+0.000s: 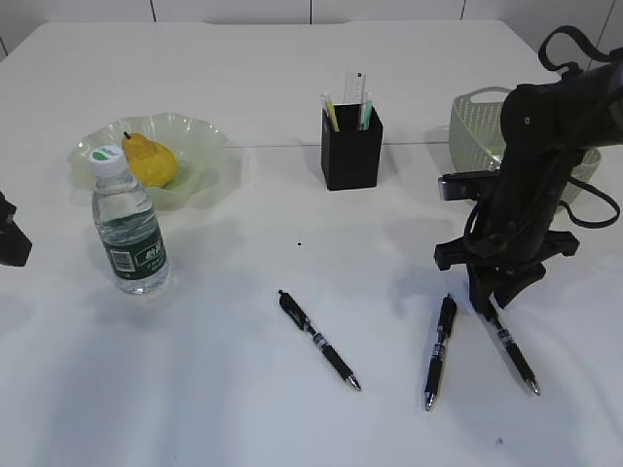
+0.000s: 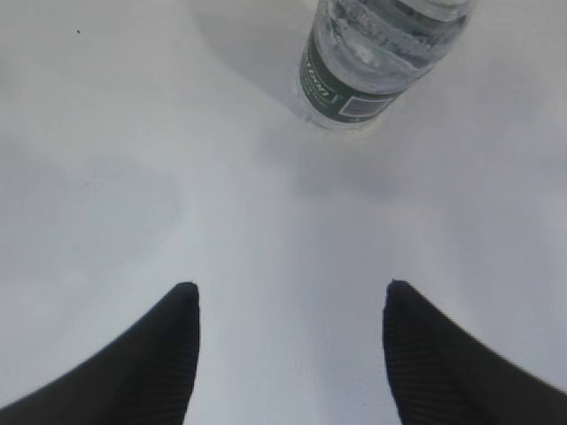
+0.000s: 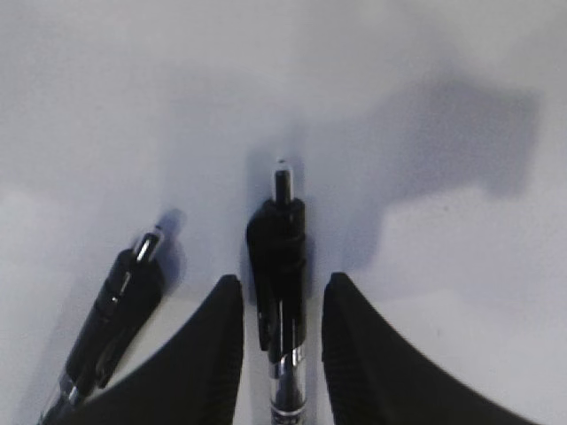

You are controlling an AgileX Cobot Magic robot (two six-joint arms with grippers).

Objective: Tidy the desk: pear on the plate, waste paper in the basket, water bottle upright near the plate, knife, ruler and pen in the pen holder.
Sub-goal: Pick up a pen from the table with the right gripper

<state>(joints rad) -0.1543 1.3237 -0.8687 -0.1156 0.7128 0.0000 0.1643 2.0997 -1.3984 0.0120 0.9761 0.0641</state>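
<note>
The pen [image 3: 280, 292] under my right gripper [image 3: 282, 305] lies flat on the desk [image 1: 292, 97], its long axis running away from me toward the far edge in my right wrist view, clicker end pointing away. In the exterior view that same pen runs on a slant, its metal tip toward the near right, its clicker end up under my fingers. It is black with a clear band near the grip and a black clip along the barrel.

My right jaws stand narrow, one finger [image 3: 213, 354] on each side of the barrel, with slim gaps showing on both sides (whether the pads already press the pen I cannot tell). The pen rests on the desk, not lifted.

A second pen [image 3: 111, 323] lies just beside it to the left, nearly parallel but angled slightly, clicker also pointing away. A third pen [image 1: 318, 341] lies well apart to the left on a diagonal, tip toward the near right.

My left gripper [image 2: 288, 305] hangs open wide over bare desk, holding nothing, with the water bottle [image 1: 129, 232] ahead of it, upright and near the plate [image 1: 200, 136]. The pear [image 1: 149, 161] sits on the plate. The pen holder [image 1: 352, 146] stands mid-desk with the ruler [image 1: 355, 92] upright inside, and the basket [image 1: 472, 122] sits at the far right behind my right arm.
</note>
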